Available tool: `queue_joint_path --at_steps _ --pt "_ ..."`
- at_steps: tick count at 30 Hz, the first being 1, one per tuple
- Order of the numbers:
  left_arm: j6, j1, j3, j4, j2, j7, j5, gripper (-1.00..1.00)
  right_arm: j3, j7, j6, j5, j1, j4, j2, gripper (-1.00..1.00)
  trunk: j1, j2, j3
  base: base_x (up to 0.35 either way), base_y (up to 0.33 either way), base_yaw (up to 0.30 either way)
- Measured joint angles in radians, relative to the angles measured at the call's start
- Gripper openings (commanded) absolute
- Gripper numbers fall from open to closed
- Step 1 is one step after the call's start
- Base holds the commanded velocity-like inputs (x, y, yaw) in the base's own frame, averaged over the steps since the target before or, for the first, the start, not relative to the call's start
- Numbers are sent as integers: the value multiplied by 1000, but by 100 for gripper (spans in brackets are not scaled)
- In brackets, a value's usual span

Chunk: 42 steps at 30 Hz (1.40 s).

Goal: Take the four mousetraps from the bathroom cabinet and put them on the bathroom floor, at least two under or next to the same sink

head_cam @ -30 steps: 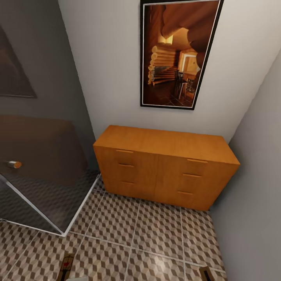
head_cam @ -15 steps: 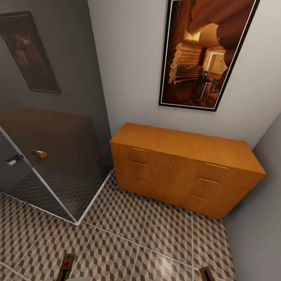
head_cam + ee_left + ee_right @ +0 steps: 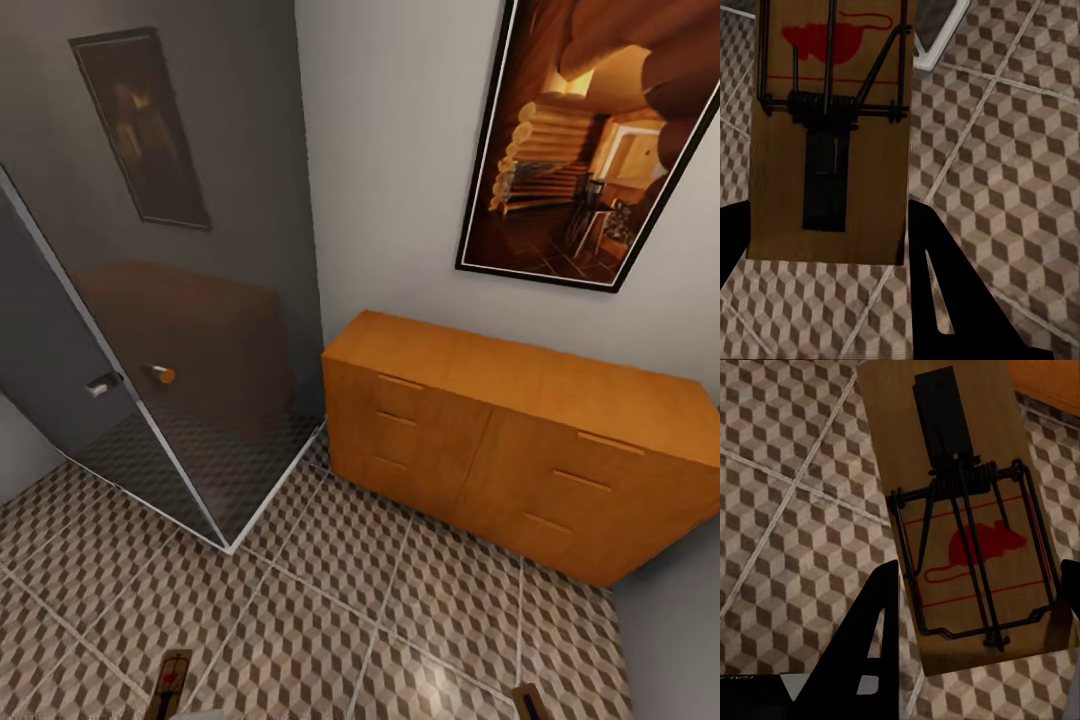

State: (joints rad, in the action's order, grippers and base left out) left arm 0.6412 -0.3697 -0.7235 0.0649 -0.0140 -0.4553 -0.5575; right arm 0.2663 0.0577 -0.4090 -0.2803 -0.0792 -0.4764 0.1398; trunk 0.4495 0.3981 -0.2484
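Observation:
The orange-brown cabinet stands against the white wall at the right of the head view, its fronts closed. In the left wrist view, a mousetrap with a red mouse print sits between the black fingers of my left gripper, which is shut on it above the bathroom floor. My right gripper is likewise shut on a second mousetrap. Both traps peek in at the bottom edge of the head view, the left mousetrap and the right mousetrap. The bathroom sink is out of view.
A glass shower enclosure with a small round knob fills the left, its corner reaching onto the tiles. A framed picture hangs above the cabinet. A grey wall closes the right side. Patterned tiles lie between me and the cabinet.
The head camera has swung left, so the cabinet and picture sit further right in the picture and more of the shower glass shows. Both traps stay at the picture's bottom edge.

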Motion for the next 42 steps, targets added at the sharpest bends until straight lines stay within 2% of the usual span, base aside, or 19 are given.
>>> queue_joint_path --at_steps 10,27,42 --pt "-2 0 0 0 1 35 0 -100 1 0 0 0 0 3 0 -100 0 0 -8 0 0 252" --pt "-2 0 0 0 0 41 -1 -100 2 0 0 0 0 3 -2 -100 0 0 -22 -2 2 251" --pt "-1 0 0 0 1 40 -1 -100 2 0 0 0 0 3 -2 -100 0 0 -34 -212 184 250"
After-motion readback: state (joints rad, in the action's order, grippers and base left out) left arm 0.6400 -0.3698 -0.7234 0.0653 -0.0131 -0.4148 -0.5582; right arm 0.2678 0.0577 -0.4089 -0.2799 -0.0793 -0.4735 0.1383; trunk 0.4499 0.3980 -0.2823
